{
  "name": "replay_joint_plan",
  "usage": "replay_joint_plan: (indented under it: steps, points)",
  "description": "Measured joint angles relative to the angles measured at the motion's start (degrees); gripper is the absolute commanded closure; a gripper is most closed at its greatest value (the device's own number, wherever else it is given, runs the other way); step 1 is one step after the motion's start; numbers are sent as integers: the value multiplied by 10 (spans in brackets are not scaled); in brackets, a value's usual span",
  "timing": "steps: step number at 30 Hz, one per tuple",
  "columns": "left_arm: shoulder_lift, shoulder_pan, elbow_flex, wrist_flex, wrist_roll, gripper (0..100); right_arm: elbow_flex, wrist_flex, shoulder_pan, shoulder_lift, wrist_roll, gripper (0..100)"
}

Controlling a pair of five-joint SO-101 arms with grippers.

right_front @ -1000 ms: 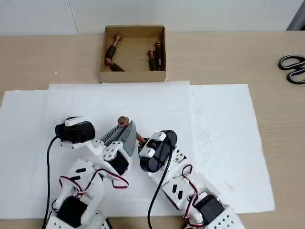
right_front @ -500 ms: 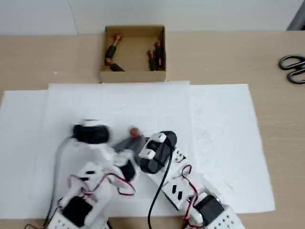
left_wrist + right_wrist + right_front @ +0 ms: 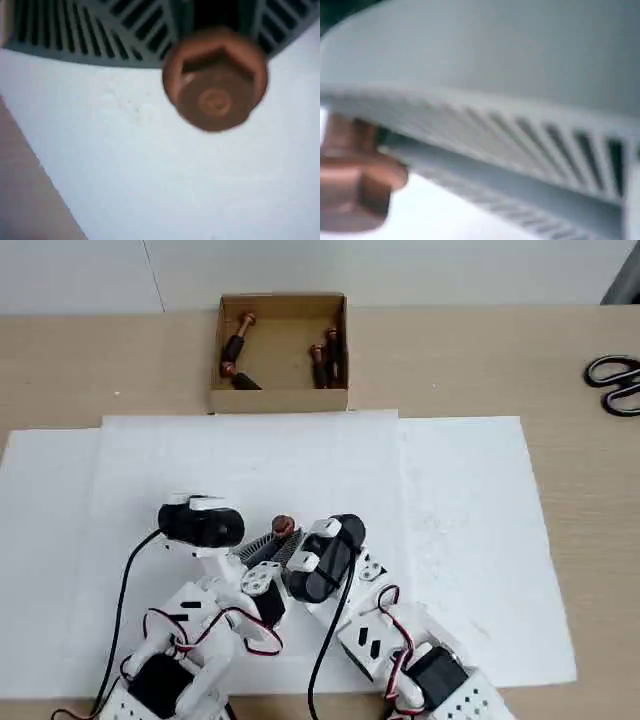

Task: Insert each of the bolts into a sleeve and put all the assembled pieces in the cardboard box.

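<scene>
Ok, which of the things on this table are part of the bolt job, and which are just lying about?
Part of the job:
copper bolt in the left end effector
cardboard box
assembled bolt-and-sleeve pieces inside it

Just lying about:
scissors, far from the box
white sheet, only an underlay

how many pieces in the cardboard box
4 in the cardboard box: one diagonal piece at its left, a dark piece half hidden by the near wall in the left corner, and a pair side by side at its right. More could be hidden behind that wall.
</scene>
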Motion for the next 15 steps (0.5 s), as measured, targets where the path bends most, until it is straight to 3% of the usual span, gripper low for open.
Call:
replay_joint_plan:
  steps: [4,15]
  points:
    - [0,3,2,15,-13,716,0,-2,3,-3,1,997]
    - [5,-2,-28,40,-14,713,0,-2,4,-4,1,997]
